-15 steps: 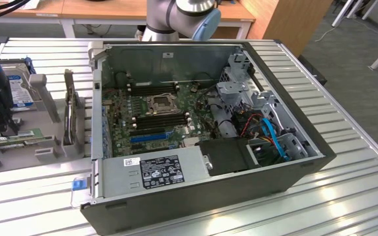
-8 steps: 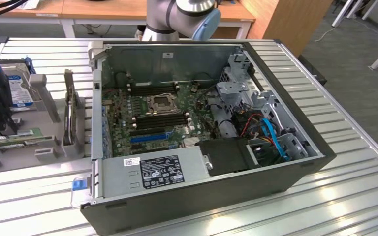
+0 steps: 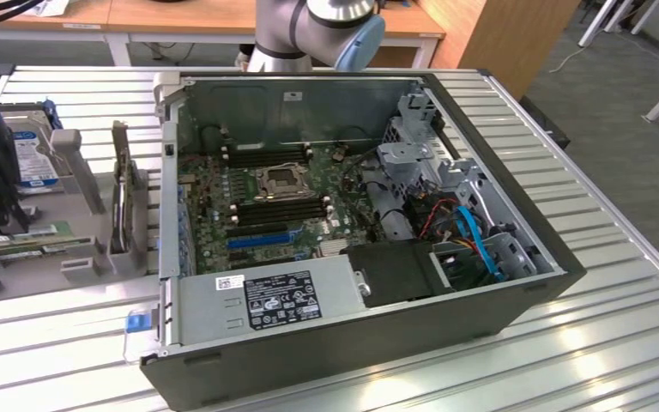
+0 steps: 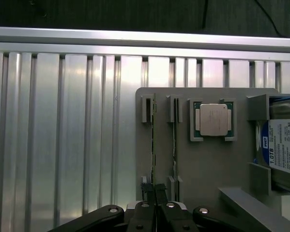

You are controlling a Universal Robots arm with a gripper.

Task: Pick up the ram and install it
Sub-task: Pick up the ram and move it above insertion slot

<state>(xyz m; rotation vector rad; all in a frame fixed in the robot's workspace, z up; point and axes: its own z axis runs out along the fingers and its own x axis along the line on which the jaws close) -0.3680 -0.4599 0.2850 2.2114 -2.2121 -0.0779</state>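
Nearest the wrist camera, the hand [image 4: 155,189] has its fingers pinched almost together above the middle of the ram [image 4: 153,140], whose thin edge runs straight beneath them. The ram stands on edge in a slot of the gray holder [image 4: 207,164], seated between its end brackets. A second stick [image 4: 174,140] stands just beside it, then the silver processor chip [image 4: 211,119], then the hard drive [image 4: 282,145]. The holder sits on the ribbed counter [image 4: 62,135], at the exterior view's left; the open computer case [image 3: 364,343] lies to its right, well apart, with its memory slots [image 3: 278,210] empty.

The fingers sit around mid-length, not at one end, so the ram would be less likely to pivot or bind in the far bracket on lifting. A narrow pinch on so thin an edge could still slip, and the neighbouring stick is close enough to be nudged.

The ram's long axis runs along the counter's ribs, passing beneath the hand, roughly in line with the slots.
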